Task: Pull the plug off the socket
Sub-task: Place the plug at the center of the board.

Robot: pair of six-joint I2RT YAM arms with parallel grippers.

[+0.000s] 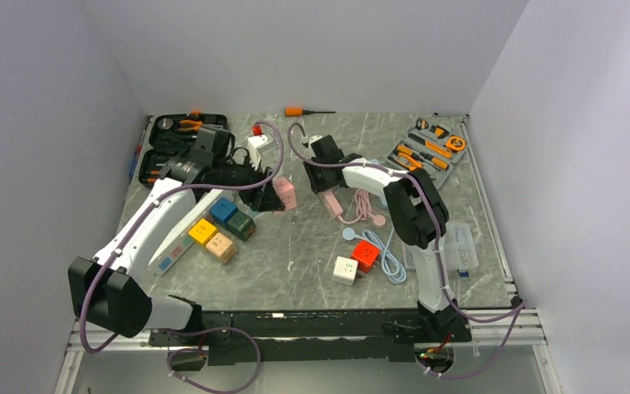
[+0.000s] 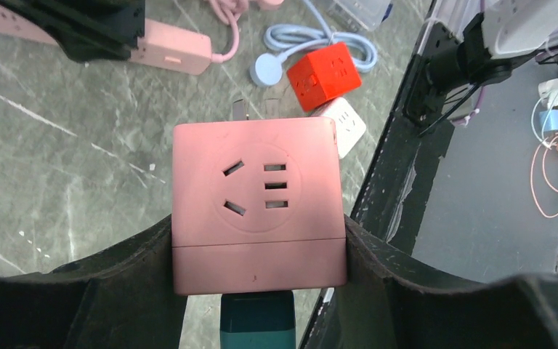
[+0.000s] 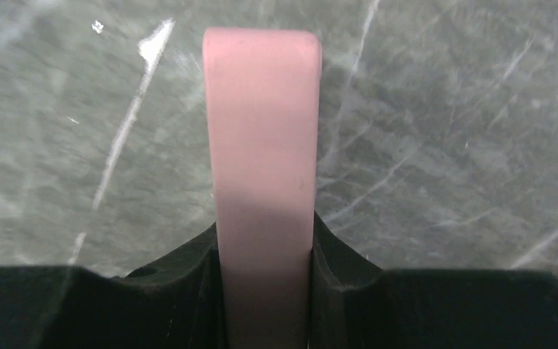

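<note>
Left tool [image 2: 259, 225] is clamped on the pink cube plug [image 2: 258, 189], fingers on its two side faces. That leaves the outlet face towards my wrist camera and the prongs [image 2: 238, 107] pointing away, in line with the pull.

Right tool [image 3: 263, 231] is closed across the narrow width of the pink strip [image 3: 261, 138], acting as the anchor so the socket doesn't drag along with the plug. I can't tell whether the strip is resting flat on the counter [image 1: 295, 254] or held slightly up.

Location: both sit around the middle of the counter, with the cube on the left-edge side of the strip. Both prongs show bare in the left wrist view, with grey counter between them and the strip. My read is that the plug is already clear of the socket, or as good as.

The cube hangs to the right of the teal cube [image 2: 258, 323], so watch that if I set it down. The red cube [image 2: 323, 73] and white cube [image 2: 349, 123] lie nearer the front edge and are out of the way.

Markings: no brand or text is legible anywhere. The cube face shows only two angled slots plus three short slots. The strip side facing the right wrist camera is blank.
</note>
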